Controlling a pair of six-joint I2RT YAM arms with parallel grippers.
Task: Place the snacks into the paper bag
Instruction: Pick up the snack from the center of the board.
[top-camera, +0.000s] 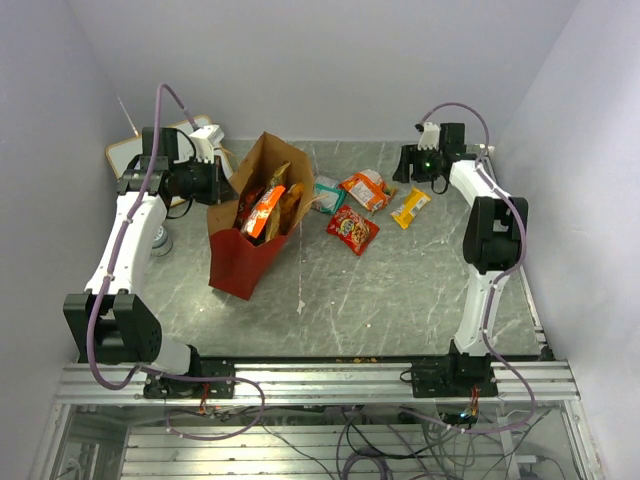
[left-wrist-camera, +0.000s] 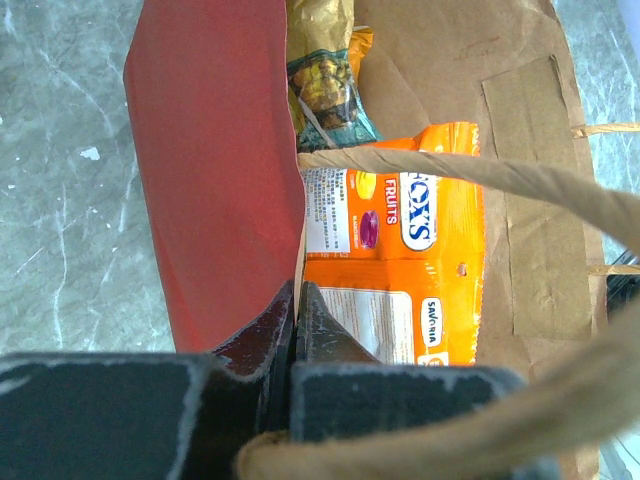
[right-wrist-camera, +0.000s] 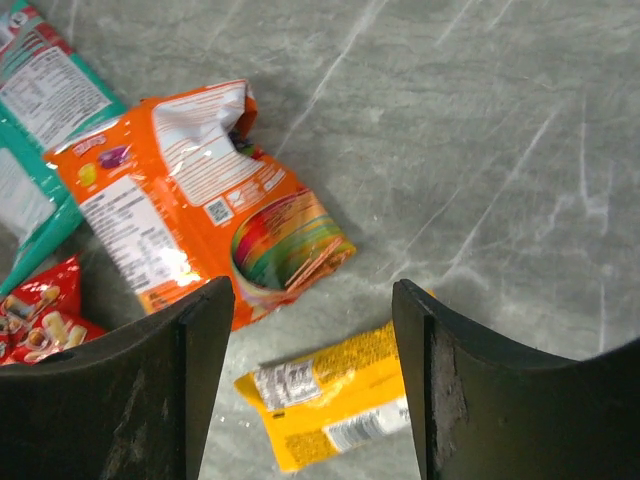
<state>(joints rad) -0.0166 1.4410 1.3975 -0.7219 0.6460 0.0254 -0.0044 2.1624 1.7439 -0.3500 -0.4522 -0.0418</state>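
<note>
1. Right gripper (right-wrist-camera: 312, 385) — jaws wide apart, nothing held. It hangs over the table (right-wrist-camera: 480, 150).
2. Yellow packet (right-wrist-camera: 325, 410) lies flat directly under the gap. Its long axis runs approx. from one finger to the other, and the rt finger hides its far end. Jaws would thus close along its length, not across — prob. needs a wrist turn or an edge pinch.
3. Next out: crumpled orange packet (right-wrist-camera: 190, 210) near the other finger. Teal packet (right-wrist-camera: 30, 130) and red packet (right-wrist-camera: 40, 320) lie further out on that side.
4. Paper bag (top-camera: 240, 262) sits right beside the teal packet on the left arm's side, mouth open. An orange fruits bag (left-wrist-camera: 400, 290) and others are inside.
5. Left gripper (left-wrist-camera: 297, 300) is clamped on the bag's red wall at the rim. Rt arm is nearer to all four loose packs.
</note>
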